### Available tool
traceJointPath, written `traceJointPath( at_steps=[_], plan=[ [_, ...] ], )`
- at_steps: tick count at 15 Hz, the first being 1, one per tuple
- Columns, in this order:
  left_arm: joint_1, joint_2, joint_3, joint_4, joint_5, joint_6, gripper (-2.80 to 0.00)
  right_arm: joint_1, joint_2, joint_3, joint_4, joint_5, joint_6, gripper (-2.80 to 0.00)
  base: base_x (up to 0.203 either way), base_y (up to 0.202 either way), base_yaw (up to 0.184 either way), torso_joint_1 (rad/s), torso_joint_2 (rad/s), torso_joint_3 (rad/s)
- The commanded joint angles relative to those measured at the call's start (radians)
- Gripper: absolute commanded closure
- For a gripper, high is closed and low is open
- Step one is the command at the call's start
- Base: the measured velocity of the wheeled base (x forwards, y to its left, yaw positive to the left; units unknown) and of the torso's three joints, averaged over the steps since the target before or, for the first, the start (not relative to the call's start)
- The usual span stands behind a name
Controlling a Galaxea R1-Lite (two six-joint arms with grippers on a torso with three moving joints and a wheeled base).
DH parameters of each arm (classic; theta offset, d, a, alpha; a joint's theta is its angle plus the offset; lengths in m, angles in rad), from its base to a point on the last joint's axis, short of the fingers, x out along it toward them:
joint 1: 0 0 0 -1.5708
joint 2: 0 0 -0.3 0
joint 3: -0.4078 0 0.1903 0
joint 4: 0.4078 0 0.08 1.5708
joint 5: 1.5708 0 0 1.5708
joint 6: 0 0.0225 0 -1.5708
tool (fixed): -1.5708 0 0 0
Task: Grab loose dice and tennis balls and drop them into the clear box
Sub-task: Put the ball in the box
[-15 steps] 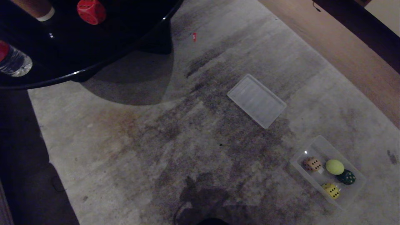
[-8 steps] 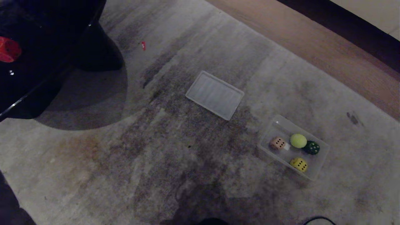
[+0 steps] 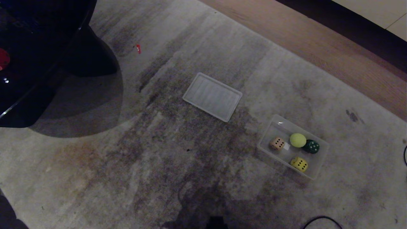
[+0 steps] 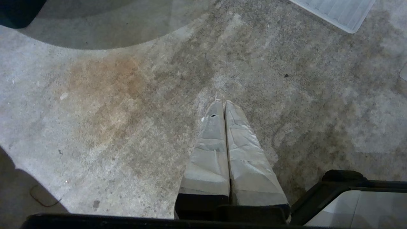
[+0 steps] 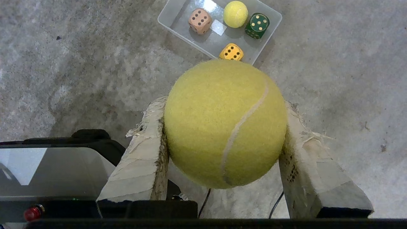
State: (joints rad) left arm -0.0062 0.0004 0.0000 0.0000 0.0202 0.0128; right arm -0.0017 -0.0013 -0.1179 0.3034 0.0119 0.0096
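Floor: stained grey rug (image 3: 178,152), wood strip along its far edge.
Box (image 3: 313,171): set on the rug at the robot's right; beige die (image 3: 277,143), ball (image 3: 298,140), green die (image 3: 311,146) and yellow die (image 3: 299,164) are held inside.
Lid (image 3: 212,96): laid flat, near the box.
Right gripper (image 5: 222,127): second ball (image 5: 225,122) is pinched between the pads, short of the box.
Left gripper (image 4: 224,106): pressed together, empty, over bare rug.
Red die (image 3: 3,58): seen on the black table (image 3: 38,38), well apart.
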Motion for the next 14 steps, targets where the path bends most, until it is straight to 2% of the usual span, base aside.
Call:
traceJointPath(
  at_steps=[1,10,12,14],
  plan=[
    [0.000,0.001,0.002,0.000,0.003,-0.002,0.00,0.001,0.003,0.000,0.002,0.002,-0.004,0.00,0.000,0.000,0.000,0.000,0.00,0.000],
    [0.000,0.001,0.002,0.000,0.003,-0.004,0.00,-0.001,0.004,-0.010,0.001,-0.009,-0.001,0.00,0.000,0.000,0.000,0.000,0.00,0.000],
    [0.000,0.001,0.002,0.000,0.003,-0.004,0.00,-0.001,0.070,-0.045,0.000,-0.031,0.000,0.00,0.000,0.000,0.000,0.000,0.00,0.000],
    [0.000,0.001,0.002,0.000,0.003,-0.004,0.00,-0.002,0.220,-0.101,-0.024,-0.034,0.023,0.00,0.000,0.000,0.000,0.000,0.00,0.000]
  ],
)
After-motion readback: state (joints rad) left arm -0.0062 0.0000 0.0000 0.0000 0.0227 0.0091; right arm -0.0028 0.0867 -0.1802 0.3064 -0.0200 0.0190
